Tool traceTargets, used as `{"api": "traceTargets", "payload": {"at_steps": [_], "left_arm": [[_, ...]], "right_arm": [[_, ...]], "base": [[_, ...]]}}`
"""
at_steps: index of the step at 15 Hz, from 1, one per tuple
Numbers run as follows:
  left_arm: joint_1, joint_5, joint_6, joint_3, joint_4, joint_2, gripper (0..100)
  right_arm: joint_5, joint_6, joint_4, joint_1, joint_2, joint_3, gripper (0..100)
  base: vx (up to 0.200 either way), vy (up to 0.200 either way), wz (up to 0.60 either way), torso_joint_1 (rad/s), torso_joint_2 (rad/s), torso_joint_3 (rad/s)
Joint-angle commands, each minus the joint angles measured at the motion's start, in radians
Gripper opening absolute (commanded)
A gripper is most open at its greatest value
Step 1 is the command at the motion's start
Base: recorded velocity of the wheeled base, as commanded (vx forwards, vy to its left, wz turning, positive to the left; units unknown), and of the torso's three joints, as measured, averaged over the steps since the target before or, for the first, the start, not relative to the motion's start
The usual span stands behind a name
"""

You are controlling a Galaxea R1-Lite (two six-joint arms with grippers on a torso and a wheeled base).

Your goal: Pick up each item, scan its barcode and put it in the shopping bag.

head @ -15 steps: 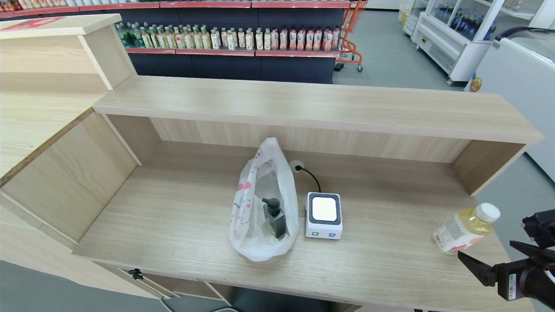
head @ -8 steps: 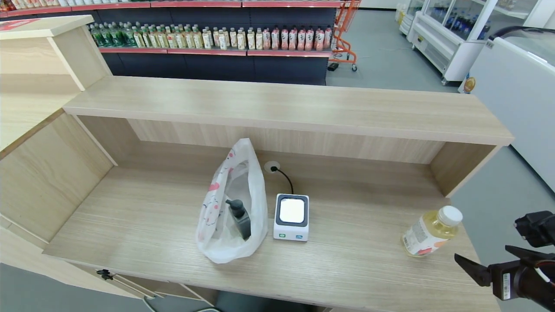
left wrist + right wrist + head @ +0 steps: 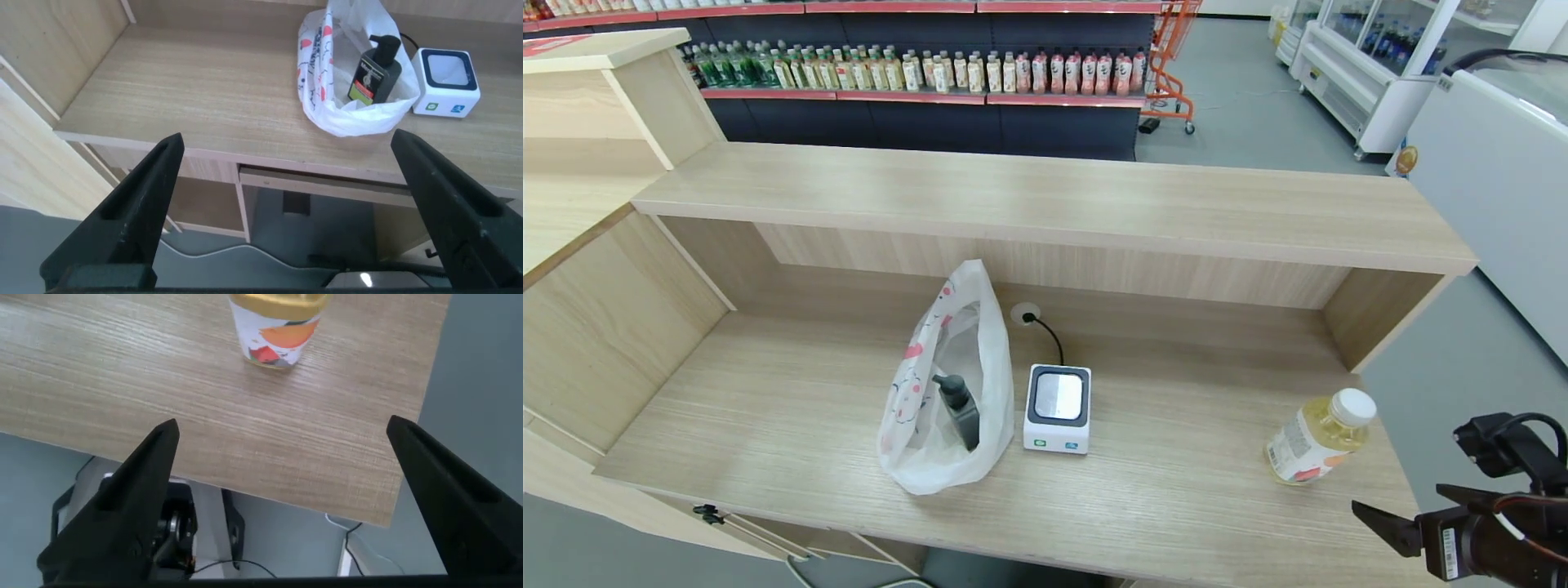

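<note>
A yellow drink bottle with a white cap stands near the counter's right front corner, also seen as a yellow drink bottle from the right wrist. My right gripper hangs open off the front edge, just short of it and empty. The white shopping bag stands open mid-counter with a black pump bottle inside. Right beside the bag sits the white scanner. My left gripper is open and empty, in front of and above the counter edge.
The counter has a raised back shelf and side walls. A cable runs from the scanner to a hole at the back. Bare wood lies between the scanner and the drink bottle. Store shelves and freezers stand behind.
The head camera swung right, so the whole scene slid left. My right gripper sits a little lower and further left in view. The scanner's window went from bright white to grey.
</note>
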Motion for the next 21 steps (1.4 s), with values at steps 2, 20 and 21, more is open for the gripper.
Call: {"api": "traceTargets", "payload": {"at_steps": [2,20,21], "left_arm": [[0.000,-0.001,-0.001,0.000,-0.001,0.000,100],[0.000,-0.001,-0.001,0.000,-0.001,0.000,100],[0.000,-0.001,-0.001,0.000,-0.001,0.000,100]], "right_arm": [[-0.043,-0.003,-0.001,-0.017,0.019,0.017,100],[-0.080,-0.001,-0.524,0.067,0.523,-0.092,100],[-0.080,0.000,-0.526,0.077,0.536,-0.107,100]], "base": [[0.000,0.000,0.00,0.000,0.00,0.000],[0.000,0.000,0.00,0.000,0.00,0.000],[0.000,0.000,0.00,0.000,0.00,0.000]]}}
